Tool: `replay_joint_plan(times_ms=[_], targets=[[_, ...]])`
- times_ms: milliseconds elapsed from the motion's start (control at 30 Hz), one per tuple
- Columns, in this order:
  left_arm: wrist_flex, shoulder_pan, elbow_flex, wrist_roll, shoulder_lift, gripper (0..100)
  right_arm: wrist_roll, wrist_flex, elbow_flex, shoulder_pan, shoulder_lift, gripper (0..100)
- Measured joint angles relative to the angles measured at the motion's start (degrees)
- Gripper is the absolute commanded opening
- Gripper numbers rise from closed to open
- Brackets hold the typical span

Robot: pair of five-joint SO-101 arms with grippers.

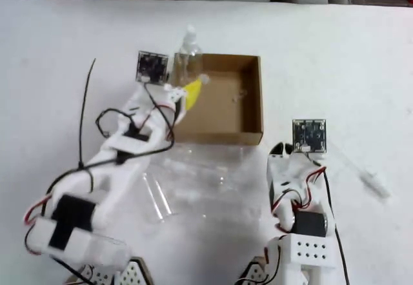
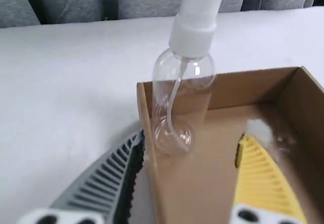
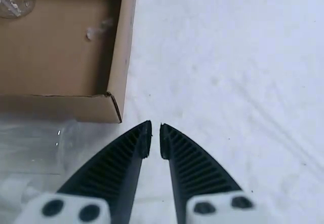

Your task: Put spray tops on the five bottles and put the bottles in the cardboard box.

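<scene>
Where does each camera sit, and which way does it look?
High view: fixed above, looking down on table, cardboard box, left arm, right arm.
Left wrist view: on the left arm, facing the bottle in the box; open left gripper shows.
Right wrist view: on the right arm, looking down at table past the right gripper.
Shared: all three show the box.

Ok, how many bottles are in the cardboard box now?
1. A clear bottle with a spray top on stands in the cardboard box's far left corner, ahead of the open left gripper. Nothing looks hidden.
</scene>
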Motion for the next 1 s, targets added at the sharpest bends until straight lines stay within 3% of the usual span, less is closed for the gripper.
replay_joint_plan(times_ms=[367,533,733,833,1000], targets=[[29.27,0.00,10.37,0.26,-27.16,28,0.00,0.00,0.00,0.00,0.00,1.7],[42.46,-3.34,11.87,0.26,-38.59,28,0.00,0.00,0.00,0.00,0.00,1.7],[65.05,-5.01,11.96,0.79,-49.32,28,0.00,0.00,0.00,0.00,0.00,1.7],[75.43,-4.92,11.96,4.40,-51.16,28,0.00,0.00,0.00,0.00,0.00,1.7],[79.30,-5.89,11.96,8.26,-47.91,28,0.00,0.09,0.00,0.00,0.00,1.7]])
